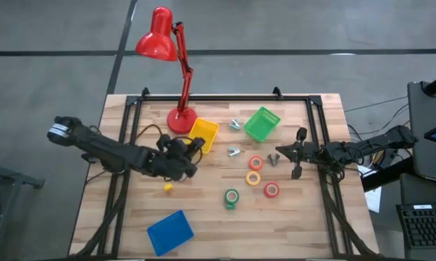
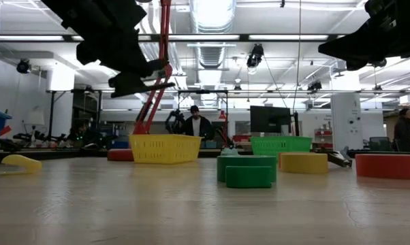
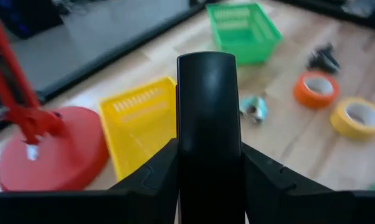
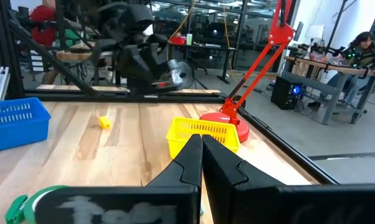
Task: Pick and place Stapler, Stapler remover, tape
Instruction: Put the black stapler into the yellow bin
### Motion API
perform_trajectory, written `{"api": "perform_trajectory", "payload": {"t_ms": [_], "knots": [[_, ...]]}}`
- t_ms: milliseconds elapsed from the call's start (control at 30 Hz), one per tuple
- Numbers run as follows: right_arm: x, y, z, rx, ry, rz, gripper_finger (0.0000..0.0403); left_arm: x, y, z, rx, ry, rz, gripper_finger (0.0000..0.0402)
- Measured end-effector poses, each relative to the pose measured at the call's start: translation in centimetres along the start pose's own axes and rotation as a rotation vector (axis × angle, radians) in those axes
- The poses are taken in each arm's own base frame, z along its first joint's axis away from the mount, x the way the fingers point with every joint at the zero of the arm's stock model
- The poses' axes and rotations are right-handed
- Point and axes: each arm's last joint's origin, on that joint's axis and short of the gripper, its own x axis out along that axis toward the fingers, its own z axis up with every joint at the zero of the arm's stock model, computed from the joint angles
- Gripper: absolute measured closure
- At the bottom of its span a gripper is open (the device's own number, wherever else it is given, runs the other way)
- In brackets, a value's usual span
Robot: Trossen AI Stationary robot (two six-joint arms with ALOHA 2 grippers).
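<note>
My left gripper (image 1: 190, 151) is shut on the black stapler (image 3: 208, 118), well above the table and just near of the yellow basket (image 1: 203, 134). It also shows high in the low view (image 2: 140, 76). My right gripper (image 1: 279, 154) is shut and empty, raised near the tape rolls. The orange (image 1: 256, 163), yellow (image 1: 253, 177), red (image 1: 271, 190) and green (image 1: 232, 197) rolls lie flat on the table. Silvery staple removers (image 1: 235, 124) lie near the green basket and mid-table (image 1: 233, 151). My left gripper pinches the stapler by its two long sides (image 3: 208, 168) between the two fingers (image 3: 151, 177). The stapler lies along the fingers, its free end (image 3: 206, 62) sticking out past them toward the yellow basket. It is lifted clear of the table.
A red lamp's base (image 1: 180, 119) stands just left of the yellow basket. A green basket (image 1: 261, 123) is at the far middle and a blue basket (image 1: 169, 232) at the near left. A tiny yellow block (image 1: 167, 188) lies below my left gripper. People show beyond the table.
</note>
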Motion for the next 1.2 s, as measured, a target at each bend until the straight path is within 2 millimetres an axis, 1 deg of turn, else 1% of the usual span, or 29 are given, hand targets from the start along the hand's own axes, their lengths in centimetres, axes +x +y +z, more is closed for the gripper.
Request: {"api": "perform_trajectory", "payload": {"t_ms": [167,300,467,633,800,900,1200], "knots": [[0.0,0.0,0.0,0.000,0.000,0.000,0.0394,1.4,1.7,1.3,-0.043,0.001,0.059,0.0263],[0.0,0.0,0.0,0.000,0.000,0.000,0.0394,3.4,2.8,2.0,-0.050,0.022,0.110,0.0262],[0.0,0.0,0.0,0.000,0.000,0.000,0.0394,6.2,3.8,2.7,-0.089,0.062,0.084,0.0262],[0.0,0.0,0.0,0.000,0.000,0.000,0.0394,8.7,4.8,2.7,-0.153,0.102,0.103,0.0262],[0.0,0.0,0.0,0.000,0.000,0.000,0.0394,10.8,4.6,1.8,-0.168,0.145,0.104,0.0262],[0.0,0.0,0.0,0.000,0.000,0.000,0.0394,11.7,4.3,1.4,-0.197,0.143,0.091,0.0262],[0.0,0.0,0.0,0.002,0.000,0.000,0.0394,13.2,3.8,0.3,-0.272,0.171,0.091,0.0261]]}}
